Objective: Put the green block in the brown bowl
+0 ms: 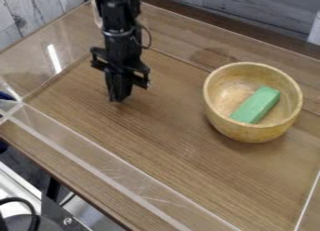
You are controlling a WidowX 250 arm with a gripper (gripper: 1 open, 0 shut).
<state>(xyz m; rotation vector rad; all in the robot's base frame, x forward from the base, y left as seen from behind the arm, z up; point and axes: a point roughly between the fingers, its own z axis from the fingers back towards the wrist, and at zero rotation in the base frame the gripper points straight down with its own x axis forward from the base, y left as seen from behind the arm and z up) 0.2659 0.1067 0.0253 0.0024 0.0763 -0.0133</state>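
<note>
The green block (255, 105) lies inside the brown bowl (220, 120), resting tilted against the pale inner wall. The bowl stands on the wooden table at the right. My gripper (120, 94) hangs well to the left of the bowl, pointing down, its tips close to the tabletop. Its fingers are pressed together with nothing between them.
A clear plastic wall (75, 146) runs along the front and left of the wooden table (163, 151). Another clear panel edge (212, 66) crosses behind the bowl. White plank wall stands at the back left.
</note>
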